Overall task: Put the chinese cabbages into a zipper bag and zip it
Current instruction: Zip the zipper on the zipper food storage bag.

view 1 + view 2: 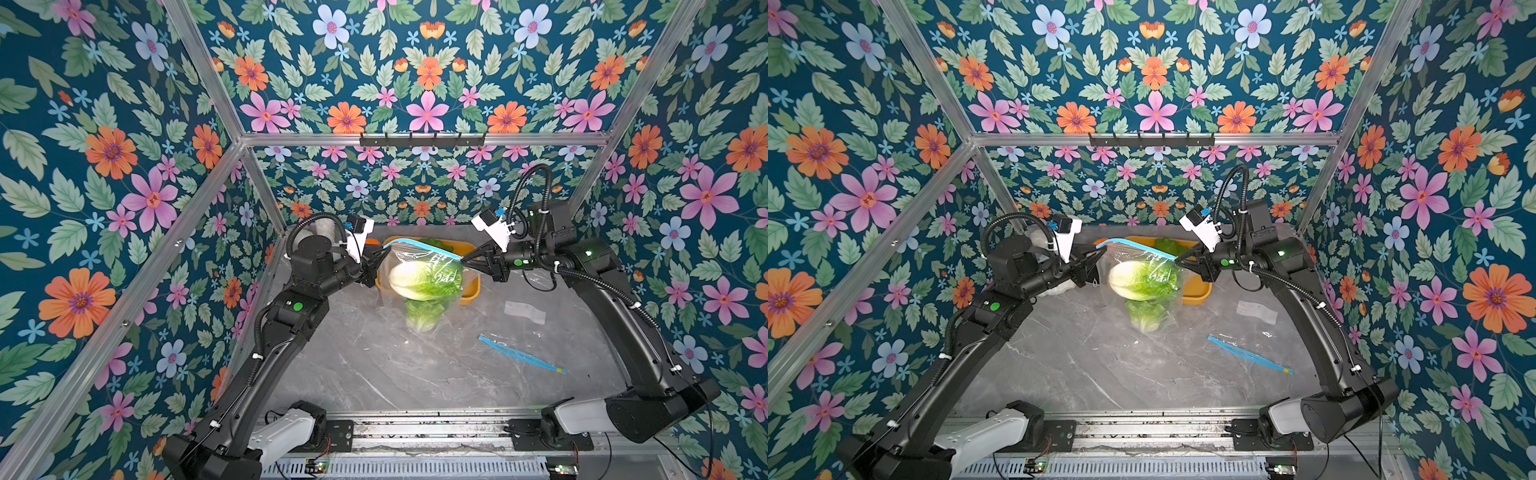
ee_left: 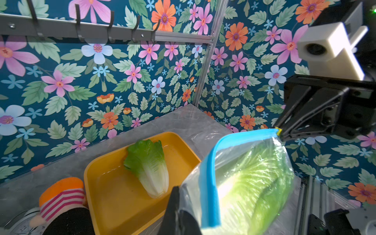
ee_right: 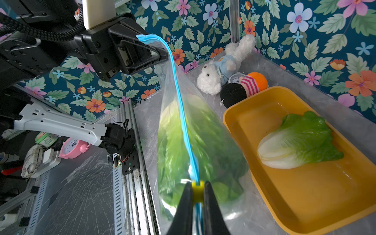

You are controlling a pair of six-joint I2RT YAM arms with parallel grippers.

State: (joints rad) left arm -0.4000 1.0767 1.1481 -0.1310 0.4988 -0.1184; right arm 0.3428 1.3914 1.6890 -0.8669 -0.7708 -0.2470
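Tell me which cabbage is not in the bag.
The cabbage lying bare in the yellow tray. The upper cabbage and lower cabbage both sit inside the clear zipper bag.

Left arm: rises from the near rail, elbow bent, wrist turned inward. Left gripper: fingers pinched together. Right arm: mirrored pose. Right gripper: fingers pinched together, tips facing the left's, apart.
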